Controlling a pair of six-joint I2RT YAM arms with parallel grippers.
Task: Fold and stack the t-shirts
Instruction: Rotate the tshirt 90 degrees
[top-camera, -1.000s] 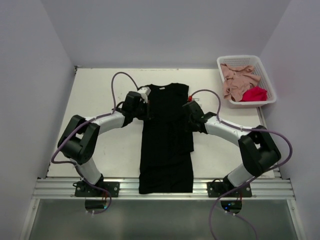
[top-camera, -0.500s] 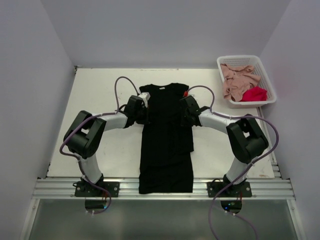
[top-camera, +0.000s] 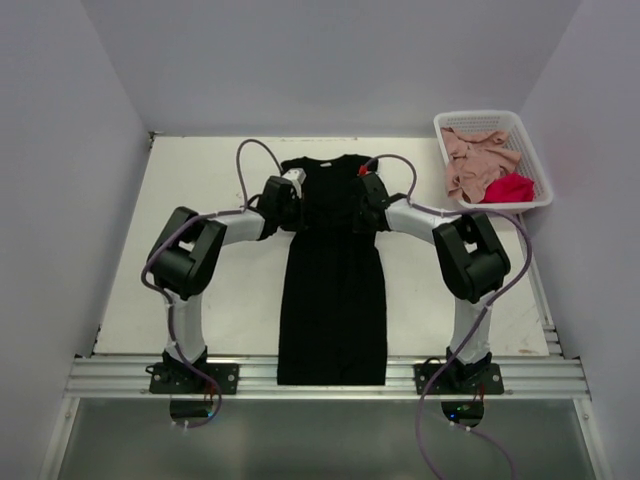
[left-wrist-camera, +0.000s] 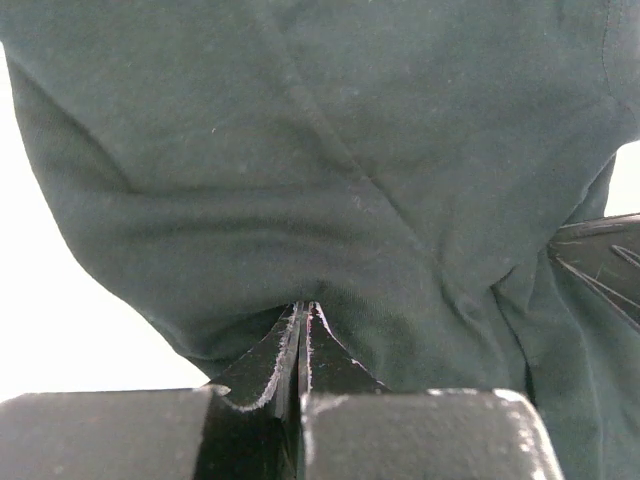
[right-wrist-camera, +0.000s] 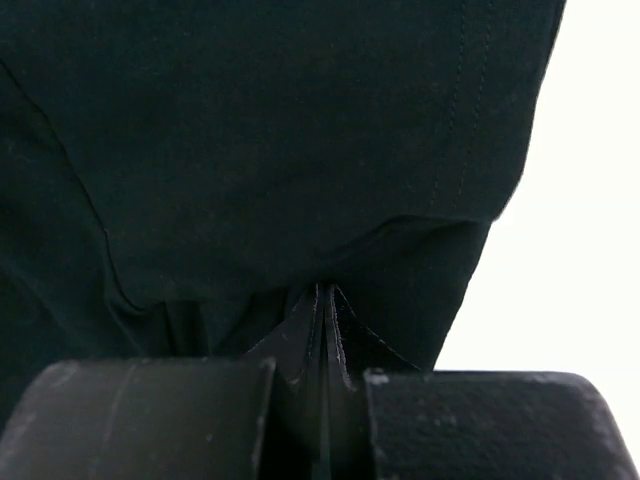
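Observation:
A large black t-shirt (top-camera: 333, 290) lies lengthwise down the middle of the white table (top-camera: 200, 180), its sides folded in to a narrow strip and its collar at the far end. My left gripper (top-camera: 297, 207) pinches it near its left side, well below the shoulder; in the left wrist view the jaws (left-wrist-camera: 303, 310) are pressed together with their tips buried in the dark cloth (left-wrist-camera: 330, 150). My right gripper (top-camera: 363, 205) is shut the same way near the right side, well below the shoulder. A dusty pink t-shirt (top-camera: 473, 160) and a bright red t-shirt (top-camera: 510, 188) lie crumpled in the basket.
The white lattice basket (top-camera: 500, 115) stands at the table's far right corner. White walls close in the table on the left, back and right. The shirt's hem reaches the metal rail (top-camera: 120, 375) at the near edge.
Both grippers moved toward the far side and closer together, taking the shirt's sides with them. The shirt slid away and stretched out; the loose fold on its right side is gone.

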